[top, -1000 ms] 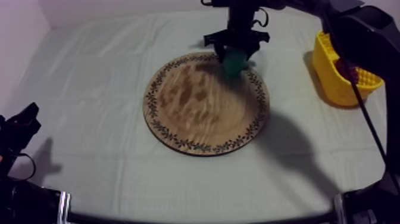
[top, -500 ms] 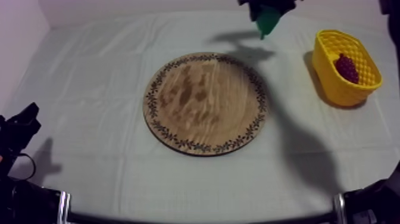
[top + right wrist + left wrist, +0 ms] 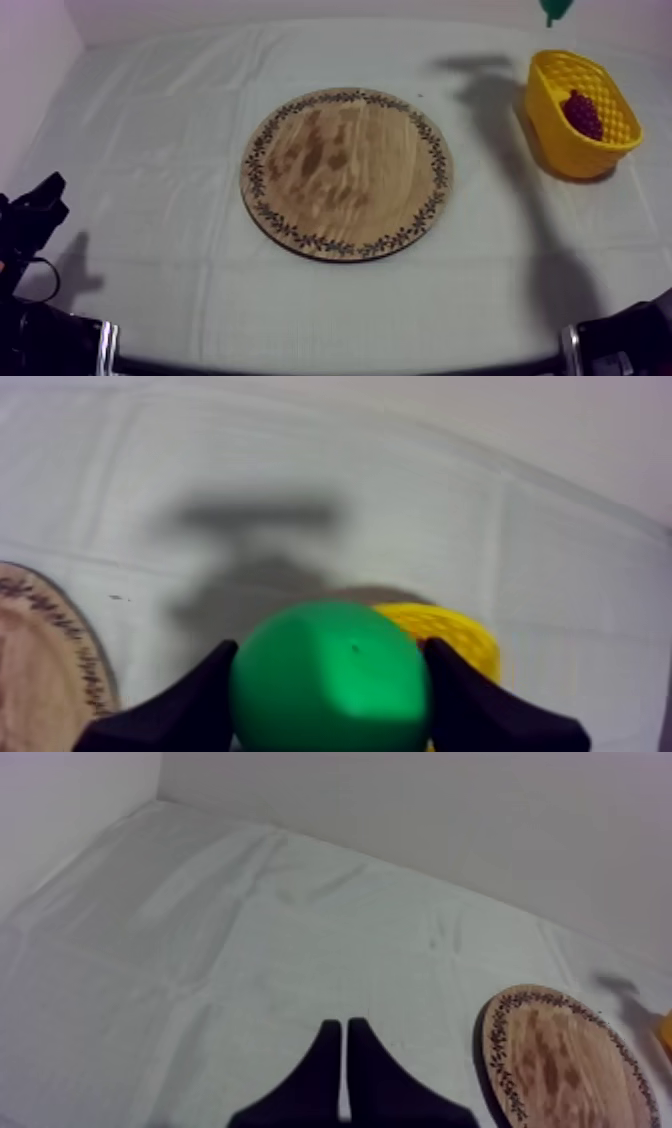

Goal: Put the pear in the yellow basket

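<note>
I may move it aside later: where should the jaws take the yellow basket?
Probably the rim of the yellow basket, on the wall facing the wooden board, from above, one jaw inside and one outside: it stands upright, open-topped, thin-walled. Stay clear of the red fruit inside.

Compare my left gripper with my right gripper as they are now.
The left gripper has its jaws shut together on nothing; the right gripper has its jaws shut on the green pear. The left gripper sits low over the cloth, off from the wooden board; the right gripper hangs high by the yellow basket. Both have black jaws.
</note>
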Controlling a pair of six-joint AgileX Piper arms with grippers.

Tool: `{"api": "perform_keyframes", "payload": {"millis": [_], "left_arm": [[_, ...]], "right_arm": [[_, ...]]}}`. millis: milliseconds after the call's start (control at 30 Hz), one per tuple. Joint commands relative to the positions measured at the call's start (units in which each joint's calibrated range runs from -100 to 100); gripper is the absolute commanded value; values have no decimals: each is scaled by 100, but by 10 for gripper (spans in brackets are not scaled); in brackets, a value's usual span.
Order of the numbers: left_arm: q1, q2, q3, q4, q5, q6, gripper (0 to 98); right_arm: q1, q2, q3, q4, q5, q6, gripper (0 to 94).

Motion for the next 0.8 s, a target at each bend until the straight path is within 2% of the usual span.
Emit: {"api": "perform_keyframes", "payload": {"millis": [0,200,467,600,767], "left_arm": [[2,0,0,-2,-1,1,1],[2,0,0,-2,-1,1,1],[2,0,0,-2,-1,1,1],[2,0,0,-2,-1,1,1],[2,0,0,-2,-1,1,1]], "right_arm": [[213,-86,343,118,-155,77,382],[563,-236,1409,401,-717,123,385],[887,-247,2701,471,-1631,100,383],[991,-194,3275,374,-2167,128,394],[1080,-116,3732,88,-2907,198,415]]}}
